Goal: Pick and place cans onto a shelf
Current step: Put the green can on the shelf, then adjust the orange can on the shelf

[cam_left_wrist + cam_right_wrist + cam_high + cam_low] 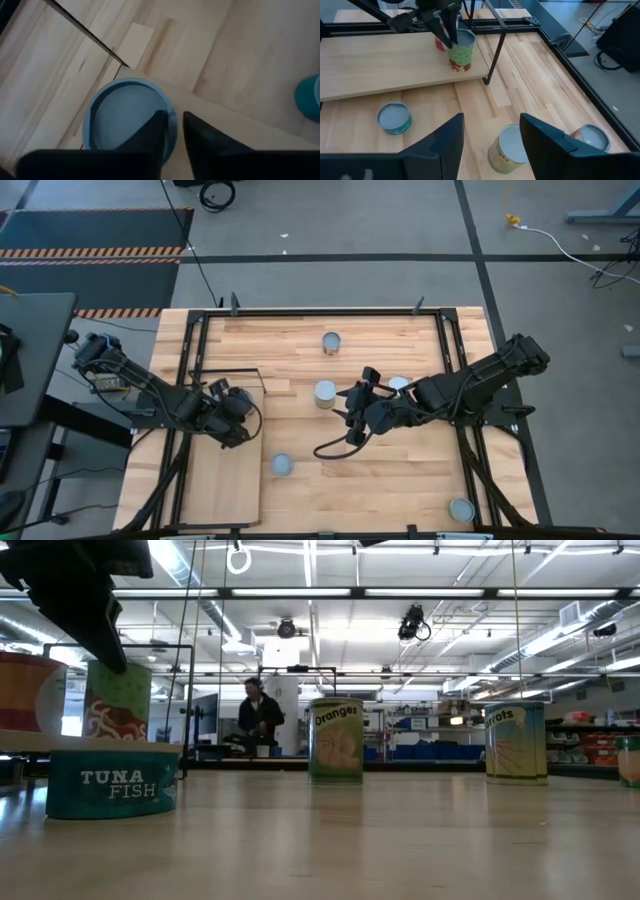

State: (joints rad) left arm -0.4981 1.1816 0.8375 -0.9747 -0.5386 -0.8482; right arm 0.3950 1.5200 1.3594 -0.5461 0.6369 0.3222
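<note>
**Left arm seats a can on the board; right arm hovers over the next**

While the left pincer (232, 408) stands over the pale, smooth plywood shelf (222, 480) with its thin black wire frame, its dark fingers (159, 131) sit loosely either side of the rim of an upright green-labelled tin with a silvery lid (461, 50), near the board's corner post. From the right wrist view the tin looks to rest on the board, so I judge the placing all but done; a red-labelled can seems to stand just behind it.

Over the middle of the planked butcher-block bench (400, 490), the right pincer (357, 402) hangs with its fingers half open. A yellow-green oranges can (325, 394) stands upright just ahead of it, long axis vertical, lid up. That tin lies nearer the right arm than the left, so the coming grasp seems the right arm's.

A squat teal tuna tin (282, 465) sits beside the board's edge; other metal-lidded cans stand well apart across the bench.
</note>
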